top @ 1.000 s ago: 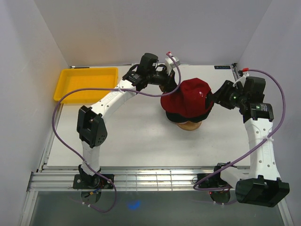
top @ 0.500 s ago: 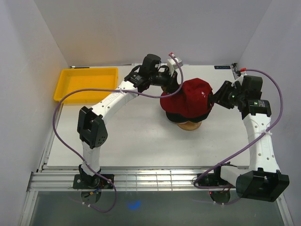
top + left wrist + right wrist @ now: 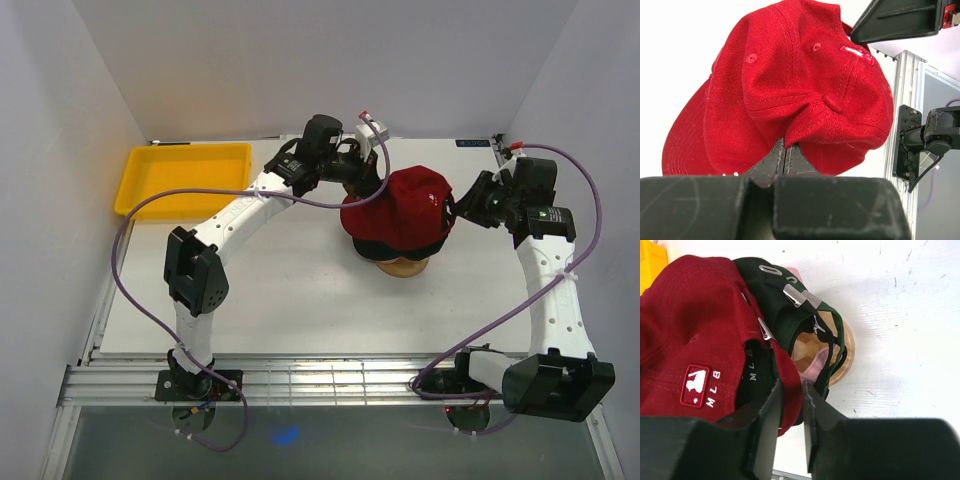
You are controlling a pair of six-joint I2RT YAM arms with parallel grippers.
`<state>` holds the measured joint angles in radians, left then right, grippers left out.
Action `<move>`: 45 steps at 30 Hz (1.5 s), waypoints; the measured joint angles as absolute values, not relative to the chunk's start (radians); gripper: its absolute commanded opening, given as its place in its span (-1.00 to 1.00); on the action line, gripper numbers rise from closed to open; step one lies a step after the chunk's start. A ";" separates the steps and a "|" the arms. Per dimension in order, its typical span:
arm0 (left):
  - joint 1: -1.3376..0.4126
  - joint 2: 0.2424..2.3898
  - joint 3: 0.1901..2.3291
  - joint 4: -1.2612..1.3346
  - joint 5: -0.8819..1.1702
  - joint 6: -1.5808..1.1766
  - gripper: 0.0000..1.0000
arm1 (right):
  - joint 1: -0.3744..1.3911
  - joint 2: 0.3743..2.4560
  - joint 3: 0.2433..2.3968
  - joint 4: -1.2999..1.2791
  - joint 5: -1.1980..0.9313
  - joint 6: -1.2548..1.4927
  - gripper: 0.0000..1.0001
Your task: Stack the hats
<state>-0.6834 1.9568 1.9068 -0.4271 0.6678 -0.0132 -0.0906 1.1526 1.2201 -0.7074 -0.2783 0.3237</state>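
Table (image 3: 300, 300): white, fills mid-frame in the top view.
Red hat (image 3: 400, 205): right of centre, draped over the green hat (image 3: 785, 315) on the wooden stand (image 3: 403, 266).
Left gripper (image 3: 785, 150): clamped on a puckered fold of the red crown.
Right gripper (image 3: 791, 387): jaws a narrow gap apart astride the red back rim; cannot tell whether they pinch it.
Handling: draw both sides down evenly, seat the crown square, and release only once it has settled.

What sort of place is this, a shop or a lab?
Likely a robot lab cell: two robot arms mounted on a metal rail, a white table boxed by blank white walls, a yellow tray.
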 measured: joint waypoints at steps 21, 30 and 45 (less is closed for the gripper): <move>-0.684 1.945 1.932 -0.448 0.656 -0.020 -1.00 | -0.091 1.260 1.407 -0.728 -0.236 0.323 -0.73; -0.688 1.945 1.922 -0.451 0.657 -0.028 -1.00 | -0.091 1.270 1.372 -0.725 -0.226 0.324 -0.76; -0.691 1.913 1.724 -0.335 0.617 -0.083 -1.00 | -0.090 1.287 1.345 -0.711 -0.230 0.324 -0.77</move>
<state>-0.6910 1.9129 1.7237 -0.3351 0.6170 -0.0830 -0.0902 1.2869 1.3449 -0.7109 -0.2298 0.3237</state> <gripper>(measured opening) 0.020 0.120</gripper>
